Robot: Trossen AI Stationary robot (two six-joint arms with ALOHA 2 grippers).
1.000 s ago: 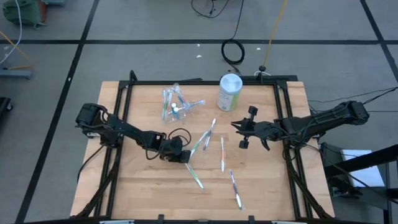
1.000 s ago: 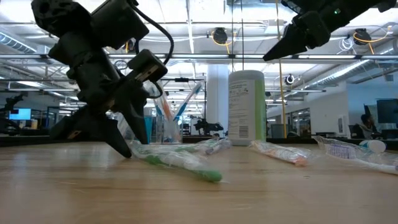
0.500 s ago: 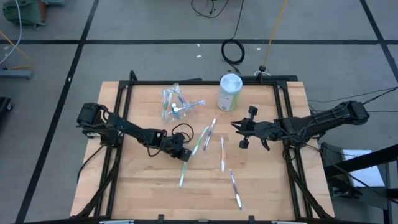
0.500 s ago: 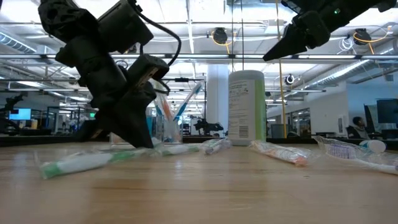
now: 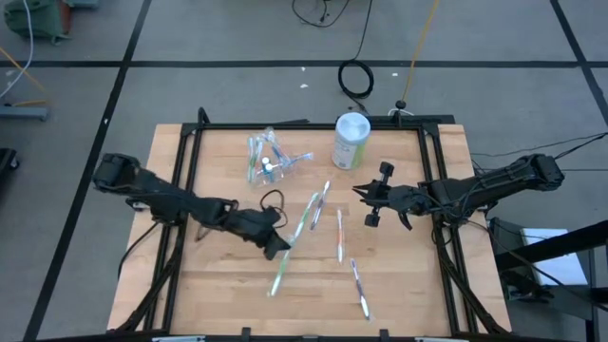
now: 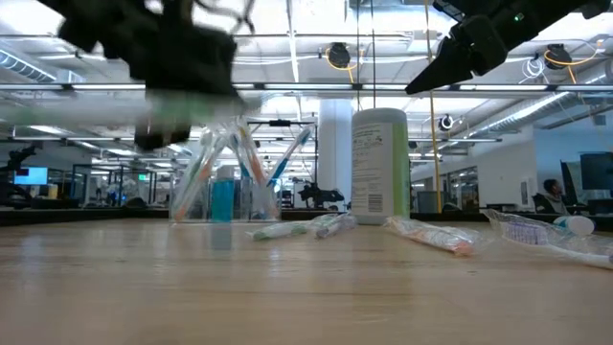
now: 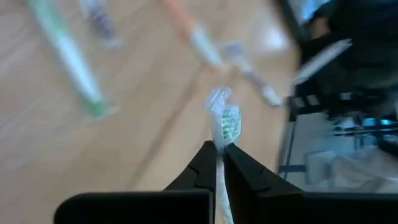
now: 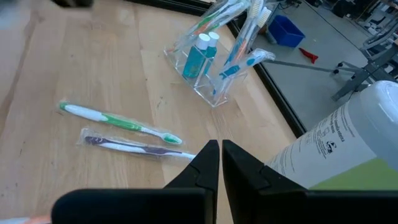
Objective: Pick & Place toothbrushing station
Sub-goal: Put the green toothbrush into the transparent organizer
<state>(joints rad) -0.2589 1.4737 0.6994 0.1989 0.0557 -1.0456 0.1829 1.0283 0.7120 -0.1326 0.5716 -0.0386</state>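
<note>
The toothbrushing station (image 5: 268, 160), a clear cup of toothbrushes and teal tubes, stands on its base at the table's far left; it also shows in the low view (image 6: 225, 182) and the right wrist view (image 8: 217, 68). My left gripper (image 5: 281, 247) is near mid-table, shut on a wrapped green-and-white toothbrush (image 5: 277, 273) and raised above the wood. My right gripper (image 5: 360, 191) hovers shut to the right of centre, near the canister, with nothing between its fingers (image 8: 220, 144). My left gripper pinches the toothbrush between its two fingers just behind the bristle head (image 7: 225, 124), which sticks out past the fingertips. The handle runs back from the fingers toward the table's near edge. The brush hangs clear of the table, about level.
A pale-green canister with a white lid (image 5: 351, 141) stands at the far middle. Wrapped toothbrushes lie loose on the wood at centre (image 5: 316, 204), right of centre (image 5: 340, 235) and near the front (image 5: 359, 285). A black frame (image 5: 304, 125) borders the table.
My left gripper has shut on the green-and-white toothbrush that lay between its fingers. The brush swung round on the table, its free end going from near-right to near-left. The gripper then rose with it, and the brush is now lifted clear.
</note>
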